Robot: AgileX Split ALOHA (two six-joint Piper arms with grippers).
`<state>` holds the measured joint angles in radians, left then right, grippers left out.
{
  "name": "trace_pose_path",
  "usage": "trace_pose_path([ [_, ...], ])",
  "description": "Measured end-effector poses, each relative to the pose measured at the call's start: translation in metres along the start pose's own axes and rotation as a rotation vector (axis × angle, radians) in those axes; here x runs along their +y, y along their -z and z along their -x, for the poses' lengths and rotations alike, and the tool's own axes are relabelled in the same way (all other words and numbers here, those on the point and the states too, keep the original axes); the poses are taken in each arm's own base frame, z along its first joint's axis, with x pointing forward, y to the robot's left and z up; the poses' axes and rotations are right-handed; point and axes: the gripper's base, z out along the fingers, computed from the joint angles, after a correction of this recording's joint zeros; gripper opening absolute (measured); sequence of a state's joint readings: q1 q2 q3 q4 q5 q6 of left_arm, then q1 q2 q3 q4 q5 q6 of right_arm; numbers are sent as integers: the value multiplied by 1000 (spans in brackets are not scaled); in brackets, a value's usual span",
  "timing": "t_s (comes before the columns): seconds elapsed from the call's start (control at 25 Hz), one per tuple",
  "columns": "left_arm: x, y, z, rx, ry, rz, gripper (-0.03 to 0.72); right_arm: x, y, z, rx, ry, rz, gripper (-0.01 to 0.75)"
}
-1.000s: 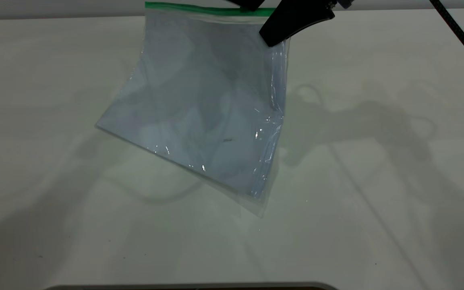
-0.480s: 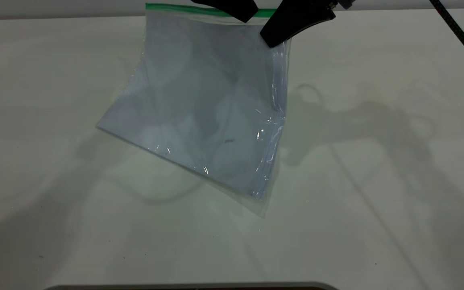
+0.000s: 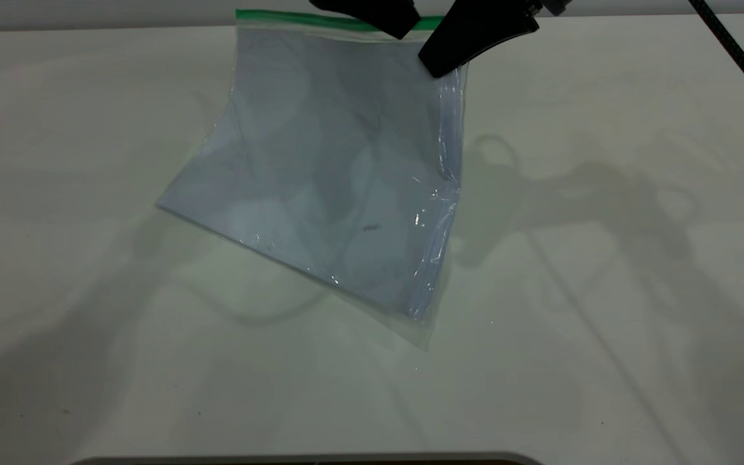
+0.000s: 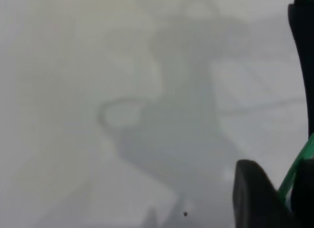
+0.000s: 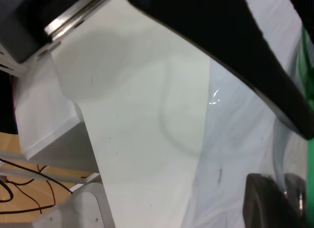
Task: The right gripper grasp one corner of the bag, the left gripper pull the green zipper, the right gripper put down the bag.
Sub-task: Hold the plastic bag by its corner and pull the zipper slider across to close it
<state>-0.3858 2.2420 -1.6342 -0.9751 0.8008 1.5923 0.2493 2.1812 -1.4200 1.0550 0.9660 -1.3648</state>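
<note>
1. The black, tapered-fingered right gripper (image 3: 440,64) pinches the top corner of the flat transparent plastic bag (image 3: 333,168), lifting it so it hangs, lowest corner near the white table (image 3: 604,323);
2. The black left gripper (image 3: 398,22) sits at the thin bright green zipper (image 3: 281,15), apparently to pull it; its finger spread I cannot tell

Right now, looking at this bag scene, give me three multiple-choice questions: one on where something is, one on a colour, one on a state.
1. Where on the bag does the right gripper hold?
A. its top corner, beside the end of the zipper
B. its lowest corner
C. the middle of its left edge

2. What colour is the zipper?
A. red
B. green
C. yellow

3. How does the bag sit?
A. flat on the table
B. folded in half
C. hung by its top edge, lower part trailing toward the table

Answers: 1 A, the black finger overlaps that top corner. 2 B, the strip along the top edge is bright green. 3 C, the grippers, the left gripper too, meet its raised top edge.
</note>
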Motion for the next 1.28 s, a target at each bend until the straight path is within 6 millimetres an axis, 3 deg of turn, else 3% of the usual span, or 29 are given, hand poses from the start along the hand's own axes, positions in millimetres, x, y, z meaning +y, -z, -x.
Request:
trace_pose_path([
  [0.16, 0, -1, -1, 1, -7, 0, 126, 0, 0, 0, 0, 0, 1, 36],
  [0.32, 0, -2, -2, 3, -7, -2, 80, 0, 0, 0, 0, 0, 1, 38],
  [1.28, 10, -6, -6, 60, -57, 103, 75, -15, 18, -5, -47, -47, -16, 34],
])
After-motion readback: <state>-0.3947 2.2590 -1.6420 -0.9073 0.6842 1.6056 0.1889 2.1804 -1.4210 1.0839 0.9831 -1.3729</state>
